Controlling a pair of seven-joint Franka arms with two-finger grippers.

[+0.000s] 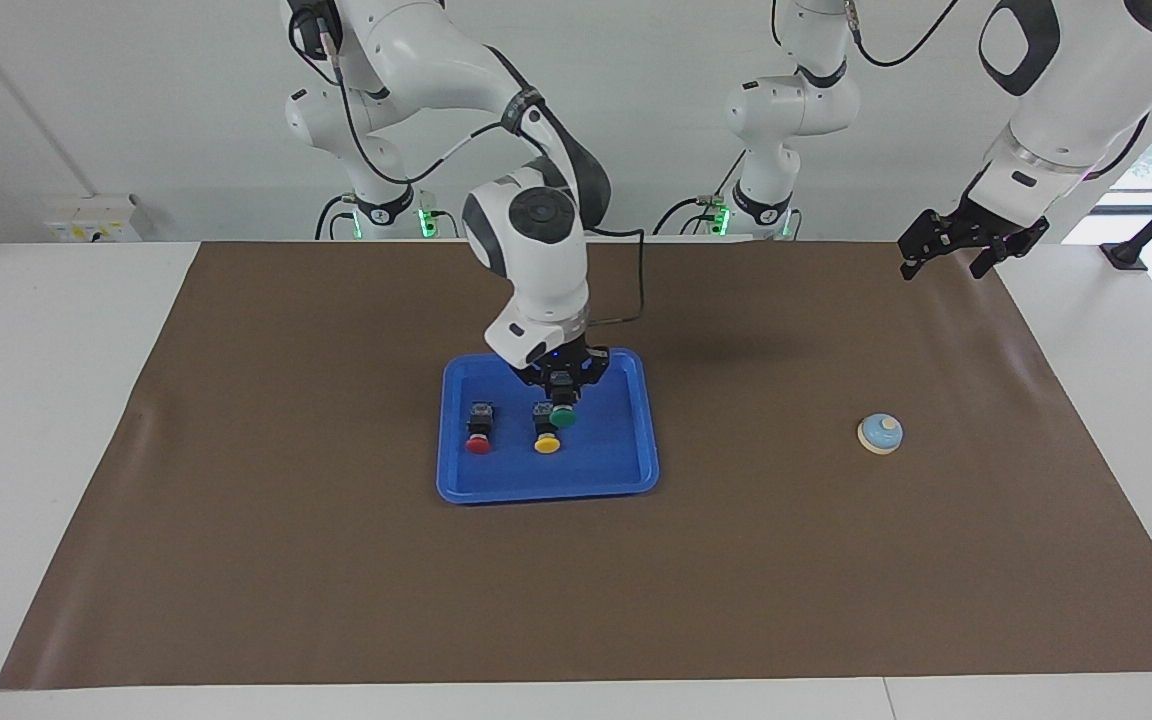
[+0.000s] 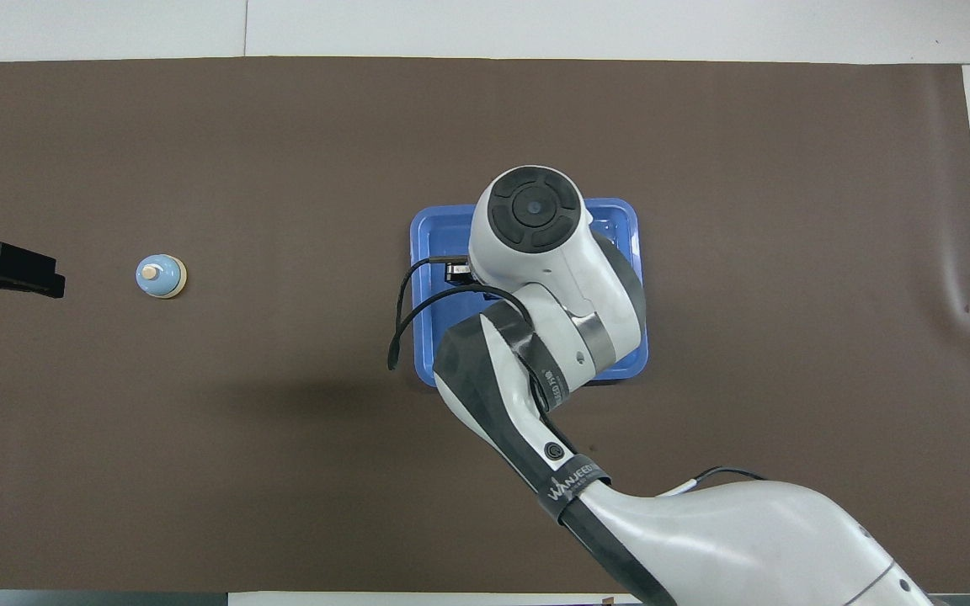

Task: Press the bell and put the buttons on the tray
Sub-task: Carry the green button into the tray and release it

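You had the red button point(image 1: 478, 437) and yellow button point(image 1: 546, 434) already lying in the tray point(image 1: 636, 470), the right gripper point(image 1: 562, 392) clamped on the green button point(image 1: 563, 416) above it, the bell point(image 1: 880, 434) toward the idle left gripper point(image 1: 948, 253), its jaws apart.

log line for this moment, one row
right gripper: shut on green button, over tray | red, yellow: in tray | left gripper: open, waiting | bell: untouched
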